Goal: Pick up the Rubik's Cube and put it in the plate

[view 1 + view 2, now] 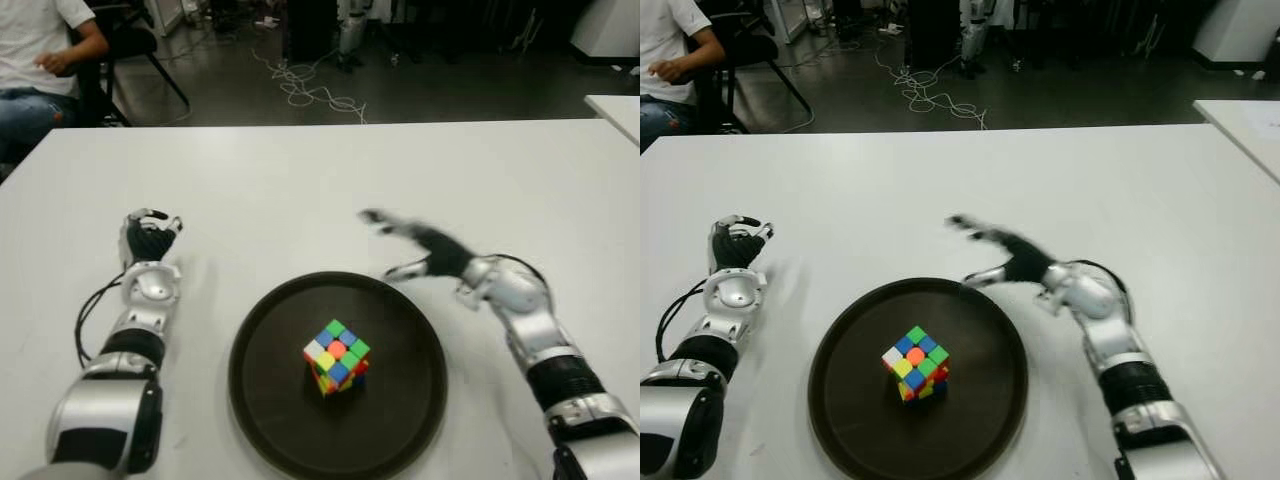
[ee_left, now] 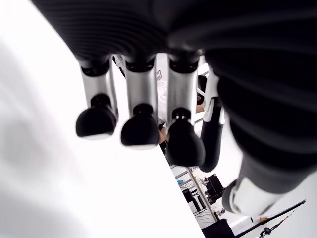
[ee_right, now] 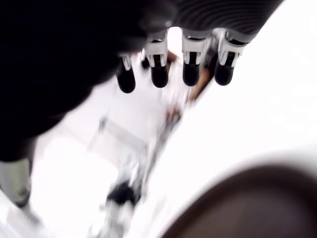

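1. Multicoloured, the Rubik's Cube sits near the middle of the round dark plate on the white table.
2. At about 2 o'clock from the cube, the right hand shows above the plate's far rim, fingers stretched out wide and holding nothing.
3. At about 10 o'clock from the cube, well clear of the plate, is the left hand, its fingers curled around nothing.
4. A seated person shows at 11 o'clock beyond the table, and cables lie on the floor at 12 o'clock.
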Robot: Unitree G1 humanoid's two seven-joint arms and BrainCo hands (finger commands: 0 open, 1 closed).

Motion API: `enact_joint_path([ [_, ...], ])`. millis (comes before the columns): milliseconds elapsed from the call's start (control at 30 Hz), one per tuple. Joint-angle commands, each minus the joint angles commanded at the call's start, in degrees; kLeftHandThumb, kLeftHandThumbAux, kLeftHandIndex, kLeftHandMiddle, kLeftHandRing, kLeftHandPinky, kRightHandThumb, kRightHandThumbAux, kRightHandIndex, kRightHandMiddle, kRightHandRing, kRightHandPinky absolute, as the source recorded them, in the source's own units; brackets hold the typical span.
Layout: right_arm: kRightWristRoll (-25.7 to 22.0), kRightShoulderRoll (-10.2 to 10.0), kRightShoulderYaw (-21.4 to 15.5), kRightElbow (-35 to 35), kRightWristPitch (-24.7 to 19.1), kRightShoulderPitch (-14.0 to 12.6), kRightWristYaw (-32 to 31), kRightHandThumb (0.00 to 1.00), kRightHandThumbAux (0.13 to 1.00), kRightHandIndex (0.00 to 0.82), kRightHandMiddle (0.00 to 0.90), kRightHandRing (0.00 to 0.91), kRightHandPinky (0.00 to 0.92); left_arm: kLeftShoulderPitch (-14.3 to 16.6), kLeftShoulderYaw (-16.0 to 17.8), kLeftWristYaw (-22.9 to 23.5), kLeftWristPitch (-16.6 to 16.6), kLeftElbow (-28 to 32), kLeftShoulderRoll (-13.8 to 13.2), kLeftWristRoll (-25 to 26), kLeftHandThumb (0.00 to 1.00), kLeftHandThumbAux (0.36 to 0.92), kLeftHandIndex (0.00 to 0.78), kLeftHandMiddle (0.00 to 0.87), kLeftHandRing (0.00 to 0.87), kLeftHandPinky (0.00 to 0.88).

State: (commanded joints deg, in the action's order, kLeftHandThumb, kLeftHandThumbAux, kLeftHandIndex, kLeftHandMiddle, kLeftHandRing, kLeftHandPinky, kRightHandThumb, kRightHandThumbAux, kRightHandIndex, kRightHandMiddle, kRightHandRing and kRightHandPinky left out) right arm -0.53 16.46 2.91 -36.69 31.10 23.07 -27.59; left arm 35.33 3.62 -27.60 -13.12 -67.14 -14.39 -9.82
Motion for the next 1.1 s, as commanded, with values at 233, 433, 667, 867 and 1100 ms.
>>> enact_joint_path([
  [233,1.68,-2.64,-2.98,-3.67,2.85,0.26,10.48,0.000,0.742,0.000,0.000,0.000,0.000,-2.08,-0.15,-0.16,-2.01,0.69,0.11,-0.18,0.712,0.703,0.442,0.825,0.827,0.820],
  [433,2.99,-4.54,-5.15,-6.67,6.26,-0.51,19.48,0.000,0.781,0.002,0.003,0.000,0.000,-12.54,-1.18,-2.87,-9.95,10.69,3.04,-1.17,0.710,0.705,0.437,0.784,0.798,0.796],
  [667,4.42,-6.22,-5.09,-10.35,8.34,-0.14,24.54,0.000,0.810,0.003,0.001,0.000,0.000,-17.05,-0.84,-2.27,-16.91,14.47,3.24,-1.34,0.702,0.708,0.426,0.604,0.645,0.638],
  [867,5.36,-7.48,-5.95,-15.08,10.82,1.09,29.86,0.001,0.842,0.000,0.000,0.000,0.000,-16.78,0.17,-1.32,-20.71,12.76,3.12,-0.61,0.675,0.721,0.402,0.249,0.285,0.299],
  [1100,6.97,-8.03,-6.48,-20.04,13.20,2.41,35.88,0.004,0.873,0.000,0.000,0.000,0.000,-18.93,0.16,-1.59,-22.35,17.70,4.31,-1.10,0.131,0.699,0.055,0.082,0.084,0.069],
])
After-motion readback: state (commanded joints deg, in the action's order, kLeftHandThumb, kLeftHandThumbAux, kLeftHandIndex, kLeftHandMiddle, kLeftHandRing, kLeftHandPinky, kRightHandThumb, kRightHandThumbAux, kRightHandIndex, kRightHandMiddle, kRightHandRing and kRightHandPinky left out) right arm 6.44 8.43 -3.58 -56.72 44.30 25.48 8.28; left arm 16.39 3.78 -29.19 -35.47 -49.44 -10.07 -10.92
